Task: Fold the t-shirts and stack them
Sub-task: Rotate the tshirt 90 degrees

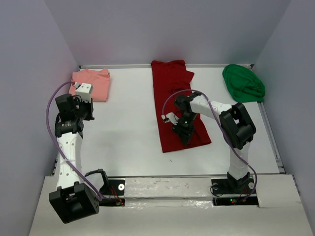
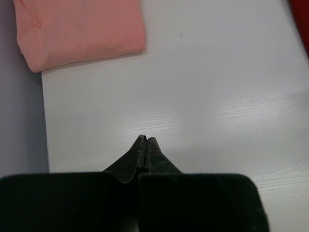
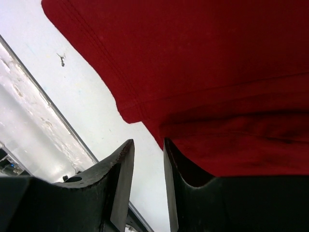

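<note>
Top view, dark red t-shirt (image 1: 177, 101): we saw it lying as a long strip down the middle of the table (image 1: 128, 142), from the far edge towards the arms.
Top view, salmon-pink t-shirt (image 1: 93, 83): we found it folded at the far left corner.
Top view, green t-shirt (image 1: 243, 82): it lay bunched at the far right corner.
Top view, left gripper (image 1: 87, 109): we saw it over bare table just near of the pink shirt, but could not tell its jaws from here.
Top view, right gripper (image 1: 183, 130): it hung over the near part of the red strip.
Left wrist, left gripper (image 2: 146, 140): we saw the fingers pressed together on nothing, above the white table (image 2: 203, 96).
Left wrist, salmon-pink t-shirt (image 2: 82, 31): it lay ahead to the upper left, well apart from the tips.
Right wrist, right gripper (image 3: 147, 145): we saw a narrow gap between the jaws, with only table (image 3: 82, 101) showing in it.
Right wrist, dark red t-shirt (image 3: 203, 72): its hem corner sat just beyond the fingertips.
</note>
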Robot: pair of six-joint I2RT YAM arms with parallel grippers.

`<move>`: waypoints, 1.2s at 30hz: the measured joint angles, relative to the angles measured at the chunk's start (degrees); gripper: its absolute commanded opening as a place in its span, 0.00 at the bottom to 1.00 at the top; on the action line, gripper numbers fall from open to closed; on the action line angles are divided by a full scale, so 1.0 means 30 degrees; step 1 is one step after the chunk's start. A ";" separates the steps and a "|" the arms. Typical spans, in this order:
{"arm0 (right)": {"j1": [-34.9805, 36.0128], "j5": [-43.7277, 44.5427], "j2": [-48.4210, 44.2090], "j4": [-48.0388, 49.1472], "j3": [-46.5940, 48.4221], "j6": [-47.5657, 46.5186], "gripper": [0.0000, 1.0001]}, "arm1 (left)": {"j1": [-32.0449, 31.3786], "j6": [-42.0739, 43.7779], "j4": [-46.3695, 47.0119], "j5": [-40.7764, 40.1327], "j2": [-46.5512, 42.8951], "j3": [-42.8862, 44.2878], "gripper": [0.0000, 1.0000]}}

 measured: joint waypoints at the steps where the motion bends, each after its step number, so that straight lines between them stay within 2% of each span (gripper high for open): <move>1: 0.0000 0.0044 0.0000 -0.0029 0.0262 0.0015 0.37 | 0.0000 -0.0029 0.0051 0.0080 -0.0044 -0.0044 0.00; 8: 0.0000 0.0437 0.0000 -0.0066 0.1239 0.0058 0.37 | 0.0066 -0.0087 0.0058 0.0277 -0.0102 -0.0226 0.00; 32: 0.0131 0.1683 0.0933 0.0495 0.0474 0.0197 0.40 | 0.0168 -0.0124 0.0073 0.0627 -0.0277 -0.0270 0.00; 34: 0.0131 0.1683 0.0954 0.0503 0.0474 0.0219 0.38 | 0.0211 -0.0124 0.0080 0.0634 -0.0306 -0.0270 0.00; 36: 0.0131 0.1698 0.0969 0.0532 0.0474 0.0211 0.29 | 0.0248 -0.0124 0.0095 0.0634 -0.0313 -0.0270 0.00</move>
